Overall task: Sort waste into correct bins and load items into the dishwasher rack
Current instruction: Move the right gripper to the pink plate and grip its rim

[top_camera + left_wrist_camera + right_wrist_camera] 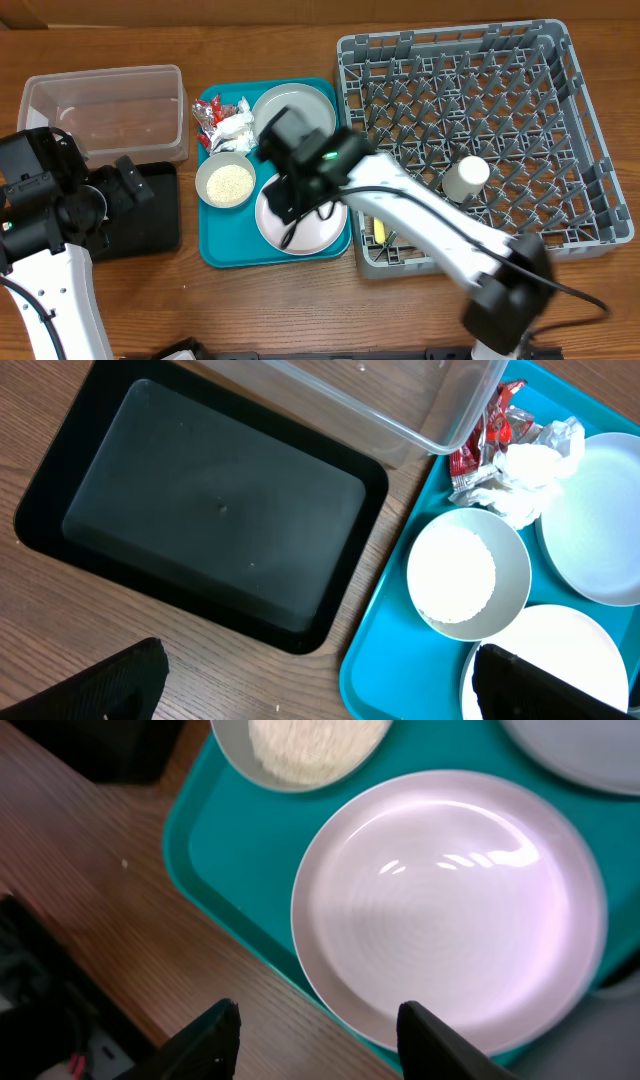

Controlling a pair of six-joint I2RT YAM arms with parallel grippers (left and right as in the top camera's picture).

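The grey rack [560, 60] holds a white cup [466, 178] and a yellow spoon [380, 230]. On the teal tray [215, 255] lie red-and-silver wrappers [209, 111], a white napkin [236, 128], a pale bowl of rice grains [226, 183], a grey-green plate [300, 103] and a white plate [310, 228]. My right gripper [283, 198] [320, 1040] is open and empty over the white plate's [450, 905] left edge. My left gripper [133, 185] [320, 690] is open and empty over the black tray [220, 510], beside the clear tub [100, 105].
The teal tray [400, 660] lies close between the black tray and the rack. The wrappers [490, 435], napkin [530, 470] and bowl [468, 575] also show in the left wrist view. Bare wooden table runs along the front.
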